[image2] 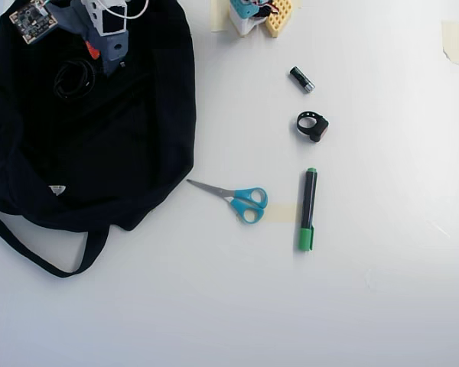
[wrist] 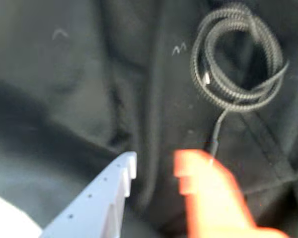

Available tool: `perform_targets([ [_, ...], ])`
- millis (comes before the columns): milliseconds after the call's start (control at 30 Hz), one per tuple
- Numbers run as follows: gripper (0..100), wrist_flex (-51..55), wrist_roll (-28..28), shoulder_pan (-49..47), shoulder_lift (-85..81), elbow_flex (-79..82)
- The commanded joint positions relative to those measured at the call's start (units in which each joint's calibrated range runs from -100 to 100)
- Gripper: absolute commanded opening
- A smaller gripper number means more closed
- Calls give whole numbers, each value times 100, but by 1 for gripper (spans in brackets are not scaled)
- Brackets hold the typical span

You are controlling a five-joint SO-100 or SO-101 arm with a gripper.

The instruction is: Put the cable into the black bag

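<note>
The black braided cable (wrist: 238, 59) lies coiled on the black bag's fabric (wrist: 89, 89). One end trails down to the tip of the orange finger (wrist: 208, 193). In the overhead view the coil (image2: 75, 79) sits in the upper left part of the bag (image2: 122, 145). I cannot tell whether it lies inside the opening or on top. My gripper (wrist: 156, 168) hovers just below the coil in the wrist view, open, with nothing between the white finger (wrist: 109, 193) and the orange one. In the overhead view the gripper (image2: 105, 63) is right beside the coil.
On the white table right of the bag lie blue-handled scissors (image2: 241, 200), a green marker (image2: 307, 208), a small black cylinder (image2: 301, 79) and a black ring-shaped strap (image2: 312, 125). The arm's base (image2: 256, 14) stands at the top edge. The bag's strap (image2: 38, 256) loops out at the lower left.
</note>
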Motion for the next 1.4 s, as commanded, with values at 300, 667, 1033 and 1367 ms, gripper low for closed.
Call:
perform_targets([
  [300,2,2645,23,-2256,-3066,365],
  [667,2,1964,154,-4163,-6602,3321],
  [1033,2,500,285,-5038,-9448,6214],
  [1367,2,431,710,-5247,-10054,7634],
])
